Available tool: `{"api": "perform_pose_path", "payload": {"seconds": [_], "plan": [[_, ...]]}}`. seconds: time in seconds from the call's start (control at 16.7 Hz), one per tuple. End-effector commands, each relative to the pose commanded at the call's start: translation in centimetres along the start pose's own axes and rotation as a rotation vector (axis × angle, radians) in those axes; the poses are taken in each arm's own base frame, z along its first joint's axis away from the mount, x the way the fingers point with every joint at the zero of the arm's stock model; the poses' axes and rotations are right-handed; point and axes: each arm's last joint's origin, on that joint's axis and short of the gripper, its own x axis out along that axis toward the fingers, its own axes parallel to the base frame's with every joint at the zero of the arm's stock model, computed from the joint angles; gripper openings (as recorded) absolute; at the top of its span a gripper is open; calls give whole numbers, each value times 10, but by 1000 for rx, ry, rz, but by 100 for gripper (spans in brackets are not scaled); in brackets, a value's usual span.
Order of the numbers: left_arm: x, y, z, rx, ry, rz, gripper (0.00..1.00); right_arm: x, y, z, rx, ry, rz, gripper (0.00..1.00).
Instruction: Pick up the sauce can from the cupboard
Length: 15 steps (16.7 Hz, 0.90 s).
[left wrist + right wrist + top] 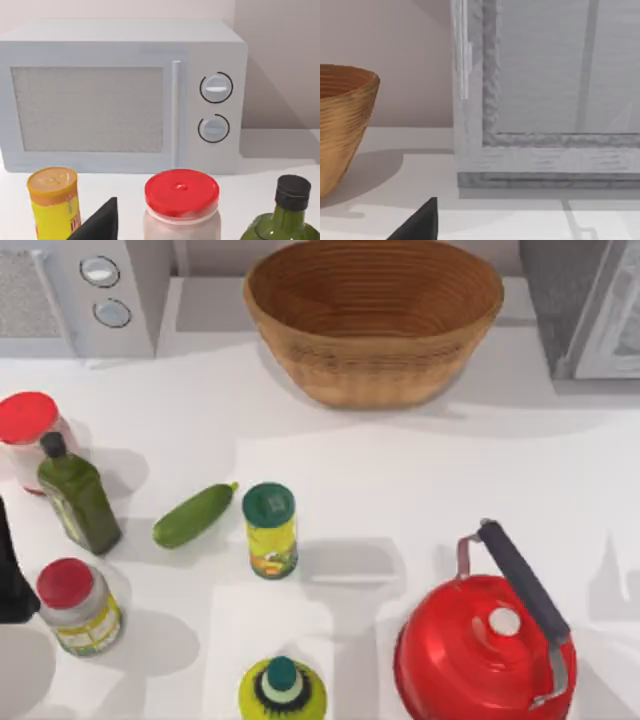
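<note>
The sauce can is hidden from view. The cupboard (pixel 598 310) stands at the table's back right corner. Its pale framed glass door (pixel 545 90) fills most of the right wrist view, and I see nothing through the pane. A black part of my right gripper (pixel 417 224) shows low in front of the cupboard, above the white table. My left arm (pixel 8 575) is a dark shape at the table's left edge. A black part of my left gripper (pixel 99 224) faces the microwave (pixel 125 95).
A wicker basket (pixel 373 315) sits at the back centre, left of the cupboard. A red kettle (pixel 485 650) stands front right. A green-lidded yellow can (pixel 269 530), a cucumber (pixel 194 515), an oil bottle (pixel 78 502) and two red-lidded jars (pixel 75 605) crowd the left half.
</note>
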Motion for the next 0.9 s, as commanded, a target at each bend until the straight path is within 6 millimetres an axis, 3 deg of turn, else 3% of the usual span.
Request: {"api": "perform_pose_path", "payload": {"seconds": [0.24, 0.42, 0.6, 0.9], "plan": [[0, 0, 0, 0, 0, 0, 100, 0, 1, 7, 0, 10, 3, 100], [0, 0, 0, 0, 0, 0, 100, 2, 2, 37, -1, 44, 5, 100], [0, 0, 0, 0, 0, 0, 100, 10, 5, 92, -2, 57, 0, 100], [0, 0, 0, 0, 0, 0, 100, 39, 12, 211, 0, 9, -7, 100]]}}
